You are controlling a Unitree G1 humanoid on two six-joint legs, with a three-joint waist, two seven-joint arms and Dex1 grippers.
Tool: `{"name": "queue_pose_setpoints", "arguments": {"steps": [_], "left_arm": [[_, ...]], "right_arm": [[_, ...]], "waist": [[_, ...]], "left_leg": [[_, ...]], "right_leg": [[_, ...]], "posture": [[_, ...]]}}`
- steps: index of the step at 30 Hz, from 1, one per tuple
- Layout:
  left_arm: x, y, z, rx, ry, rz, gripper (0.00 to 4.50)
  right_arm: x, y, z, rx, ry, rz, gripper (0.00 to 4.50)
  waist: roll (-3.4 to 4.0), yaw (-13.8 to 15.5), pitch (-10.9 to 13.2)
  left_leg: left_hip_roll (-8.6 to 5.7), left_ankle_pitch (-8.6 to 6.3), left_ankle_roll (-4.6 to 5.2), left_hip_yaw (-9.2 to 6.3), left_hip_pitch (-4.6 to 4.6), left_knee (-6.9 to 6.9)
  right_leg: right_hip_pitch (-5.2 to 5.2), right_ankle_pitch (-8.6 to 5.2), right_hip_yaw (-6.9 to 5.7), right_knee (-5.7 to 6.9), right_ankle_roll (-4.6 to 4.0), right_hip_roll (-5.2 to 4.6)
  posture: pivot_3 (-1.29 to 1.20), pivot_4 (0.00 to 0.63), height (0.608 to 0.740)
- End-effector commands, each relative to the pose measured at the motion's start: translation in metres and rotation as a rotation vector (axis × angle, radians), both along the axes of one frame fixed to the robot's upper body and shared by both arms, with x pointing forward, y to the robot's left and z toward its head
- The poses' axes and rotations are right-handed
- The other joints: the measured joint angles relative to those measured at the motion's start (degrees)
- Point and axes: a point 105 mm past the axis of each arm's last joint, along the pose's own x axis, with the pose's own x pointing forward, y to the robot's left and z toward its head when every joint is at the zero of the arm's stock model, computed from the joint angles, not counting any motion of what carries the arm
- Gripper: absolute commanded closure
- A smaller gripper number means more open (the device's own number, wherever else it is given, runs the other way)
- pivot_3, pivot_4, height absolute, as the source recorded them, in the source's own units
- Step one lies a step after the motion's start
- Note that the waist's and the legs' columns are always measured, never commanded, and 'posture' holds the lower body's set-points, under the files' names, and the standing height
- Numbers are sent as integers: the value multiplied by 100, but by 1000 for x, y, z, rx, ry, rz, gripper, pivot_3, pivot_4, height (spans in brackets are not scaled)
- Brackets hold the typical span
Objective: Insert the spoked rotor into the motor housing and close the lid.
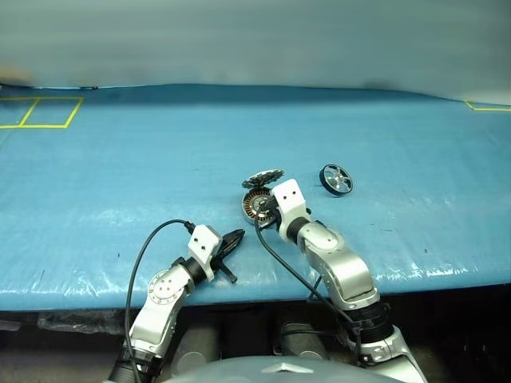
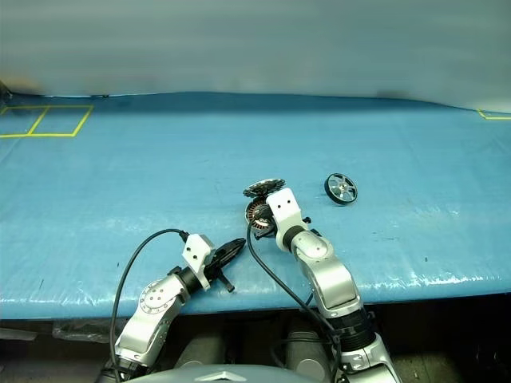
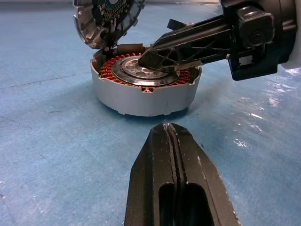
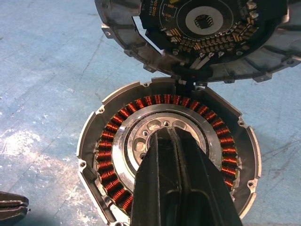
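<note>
— Sitting open on the blue counter (image 1: 120,199), the motor housing (image 4: 167,160) showed its copper windings, and its lid (image 4: 197,33) stood tipped up at the far rim.

— And the claws?

— Right claw (image 4: 165,136), closed, had its tip over the housing's hub. Left claw (image 3: 171,136), closed and empty, rested near the housing. The spoked rotor (image 1: 336,179) lay apart, off to the right.

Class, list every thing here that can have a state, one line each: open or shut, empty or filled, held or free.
motor housing: open, no rotor inside, windings showing
lid: swung up on its hinge, open
spoked rotor: free on the table, apart from the housing
left gripper: shut, holds nothing
right gripper: shut, tip over the housing's hub
</note>
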Motion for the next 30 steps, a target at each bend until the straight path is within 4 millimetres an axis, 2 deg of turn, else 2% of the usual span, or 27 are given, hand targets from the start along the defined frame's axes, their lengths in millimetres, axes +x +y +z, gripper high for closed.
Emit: {"name": "queue_pose_setpoints", "arguments": {"steps": [1,10,13,17,21,25,30], "left_arm": [[0,-2,6,4,-23,-3,4462],[-2,-4,6,-1,-11,-3,4462],[-2,-5,6,-3,-11,-4,4462],[-2,-6,6,-6,-11,-3,4462],[-3,-6,6,-8,-7,-4,4462],[-2,-7,6,-9,-6,-8,4462],[-1,-7,6,-7,-8,-9,4462]], "right_arm": [[-4,11,2,11,-7,56,4500],[-9,12,-5,-41,7,132,4500],[-5,12,0,-27,-5,122,4500],[-3,9,20,29,-53,100,4500],[-18,3,47,93,-85,136,4500],[-29,-19,56,70,-65,110,4500],[-20,-75,57,-22,-22,-88,4500]], "waist": [[0,-4,0],[1,-10,0],[1,-10,0],[1,-4,0],[4,23,2],[4,35,3],[7,33,4]], "left_leg": [[1,0,0,0,0,0],[1,0,0,0,3,-2],[1,0,0,0,3,-1],[2,0,0,0,3,-2],[1,-1,1,-1,-4,-3],[-1,-4,5,-9,-9,-2],[-6,-4,7,-8,-11,-1]], "right_leg": [[0,0,0,0,0,-1],[2,-1,0,-1,-1,-5],[2,-1,0,-1,-2,-6],[2,-1,1,-1,-1,-7],[-4,0,0,-2,0,-10],[-2,0,-4,-11,1,-22],[0,-7,-12,-11,-10,-36]], "posture": [[0,150,740],[0,150,740],[0,150,740],[0,150,740],[0,150,740],[0,150,740],[0,150,740]]}}
